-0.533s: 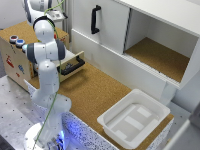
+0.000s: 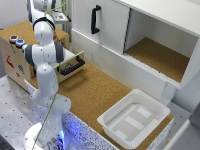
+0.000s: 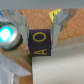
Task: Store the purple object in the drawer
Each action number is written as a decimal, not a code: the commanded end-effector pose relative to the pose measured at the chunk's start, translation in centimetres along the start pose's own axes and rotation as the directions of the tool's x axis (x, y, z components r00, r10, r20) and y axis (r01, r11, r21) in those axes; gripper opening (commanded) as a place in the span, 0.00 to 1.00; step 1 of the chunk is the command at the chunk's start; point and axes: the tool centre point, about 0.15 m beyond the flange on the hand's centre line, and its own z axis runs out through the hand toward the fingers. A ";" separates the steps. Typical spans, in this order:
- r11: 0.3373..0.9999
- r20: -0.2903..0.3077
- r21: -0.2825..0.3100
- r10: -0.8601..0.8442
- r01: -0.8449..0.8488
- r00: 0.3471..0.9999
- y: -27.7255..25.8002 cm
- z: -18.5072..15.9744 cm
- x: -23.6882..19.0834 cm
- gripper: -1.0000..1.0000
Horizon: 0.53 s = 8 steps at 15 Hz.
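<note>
Purple in colour, with yellow letters on its faces, the block [image 3: 42,42] is seen in the wrist view between the two fingers [image 3: 58,21] of the gripper [image 3: 40,22]; it seems to be a small cube, probably a toy letter block. The fingers are closed only as far as the width of the block and appear to press on its two opposite sides, so the block is judged to be held. From its straight edges and flat faces it is judged to be stiff and light, not fragile; the faces look smooth, so a little slipping could be possible if the hold is weak. Two flat opposite sides, taken near the middle, are judged the best place for a hold, and this is about where the fingers are placed.

In the exterior view the gripper itself is hidden behind the arm [image 2: 44,55], which reaches over the open drawer [image 2: 71,66] at the exterior view's left; the drawer, of light wood with a black bar handle [image 2: 73,65], is pulled out of the plywood box [image 2: 12,55]. The block is therefore judged to be above or just inside the drawer; it does not rest on the drawer bottom.
</note>
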 end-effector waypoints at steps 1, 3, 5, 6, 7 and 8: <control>0.983 -0.138 -0.175 -0.084 0.059 0.987 0.4 7.9 -8.4 0.00; 0.980 -0.150 -0.190 -0.093 0.064 0.984 1.2 9.5 -8.9 0.00; 0.978 -0.146 -0.186 -0.124 0.096 0.982 1.9 10.5 -8.3 0.00; 0.974 -0.138 -0.203 -0.130 0.100 0.982 2.5 11.1 -7.4 0.00; 0.972 -0.138 -0.214 -0.125 0.094 0.983 3.1 11.4 -6.6 0.00; 0.972 -0.130 -0.214 -0.122 0.092 0.984 3.9 11.8 -5.3 0.00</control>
